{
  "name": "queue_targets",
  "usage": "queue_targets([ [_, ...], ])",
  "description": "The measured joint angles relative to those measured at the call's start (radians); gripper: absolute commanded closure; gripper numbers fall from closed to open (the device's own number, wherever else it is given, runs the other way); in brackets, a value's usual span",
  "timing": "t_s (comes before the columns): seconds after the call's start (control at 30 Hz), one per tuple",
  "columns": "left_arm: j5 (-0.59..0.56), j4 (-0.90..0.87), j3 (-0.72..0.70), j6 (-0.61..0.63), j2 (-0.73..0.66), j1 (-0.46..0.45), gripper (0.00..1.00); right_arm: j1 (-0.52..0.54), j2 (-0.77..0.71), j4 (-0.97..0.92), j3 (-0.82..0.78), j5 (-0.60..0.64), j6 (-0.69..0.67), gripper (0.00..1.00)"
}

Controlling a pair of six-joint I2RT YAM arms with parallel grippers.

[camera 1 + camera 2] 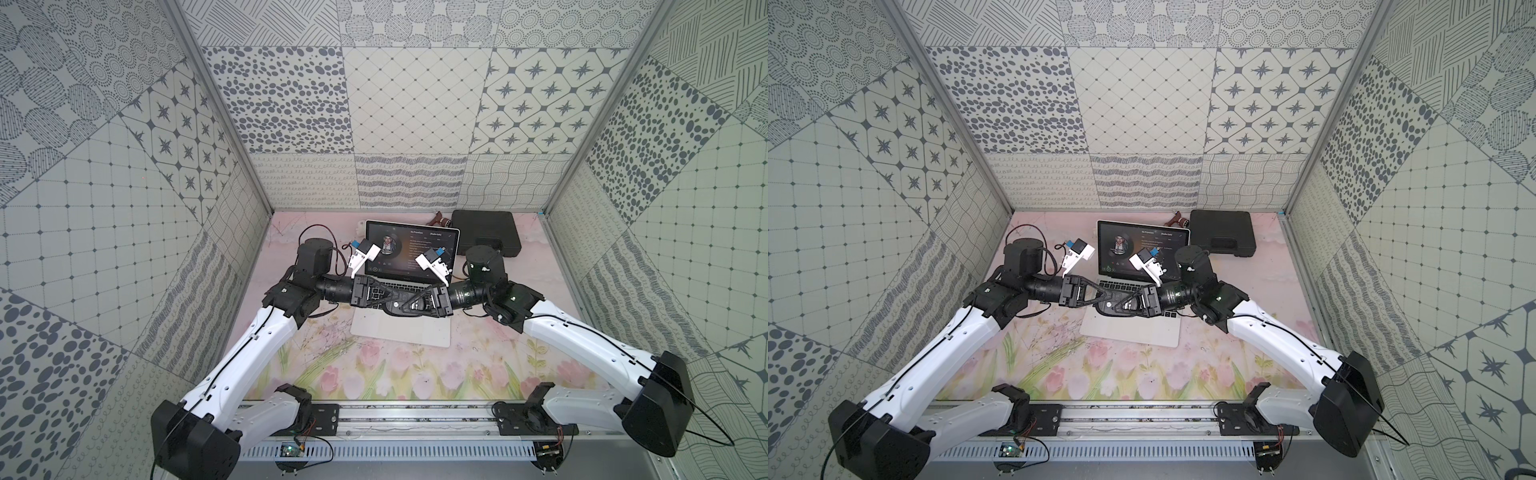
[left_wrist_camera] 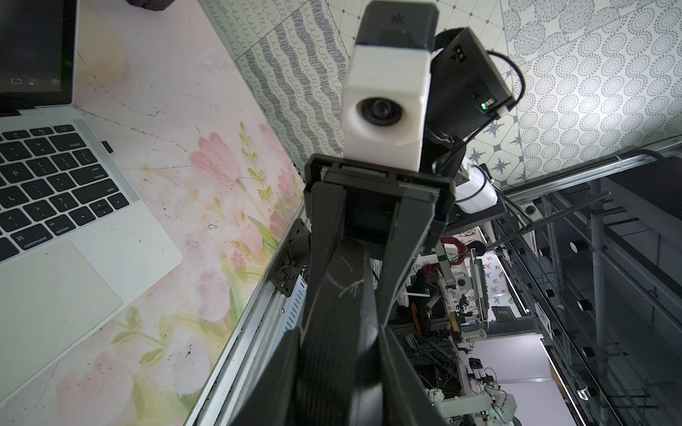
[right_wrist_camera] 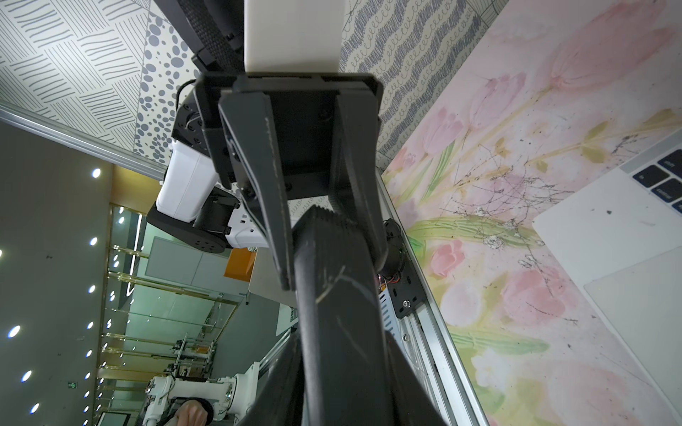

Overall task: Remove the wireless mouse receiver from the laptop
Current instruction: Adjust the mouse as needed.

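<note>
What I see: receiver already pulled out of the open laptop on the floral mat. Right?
No: the wireless mouse receiver is still plugged into the side of the open laptop on the floral mat, as the left wrist view shows.

one laptop [image 1: 399, 332], one mouse [image 1: 395, 308], one receiver [image 2: 107, 146] (tiny nub), one black case [image 1: 486, 232]

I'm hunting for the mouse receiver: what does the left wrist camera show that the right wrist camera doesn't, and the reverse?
Only the left wrist view shows the receiver, a small black nub sticking out of the laptop's side edge, plus the dark screen and the right hand head-on. Only the right wrist view shows the left hand head-on. Both show the laptop's trackpad, the flowered table and the black mouse gripped between the two hands.
</note>
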Motion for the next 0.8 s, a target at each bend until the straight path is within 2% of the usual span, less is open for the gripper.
queue_targets([
  [0.33,0.015,0.023,-0.011,0.012,0.0,0.002,0.99,-0.03,-0.042,0.045,-0.045,0.007,0.001,0.71],
  [0.43,0.015,0.024,-0.014,0.012,0.0,0.003,1.0,-0.043,-0.051,0.051,-0.054,0.007,0.001,0.74],
  [0.6,0.021,0.036,-0.025,0.008,-0.003,0.008,0.99,-0.066,-0.071,0.048,-0.061,0.011,0.0,0.85],
  [0.8,0.023,0.071,-0.063,-0.011,-0.02,0.005,0.97,-0.076,-0.07,0.038,-0.061,0.007,0.004,0.88],
])
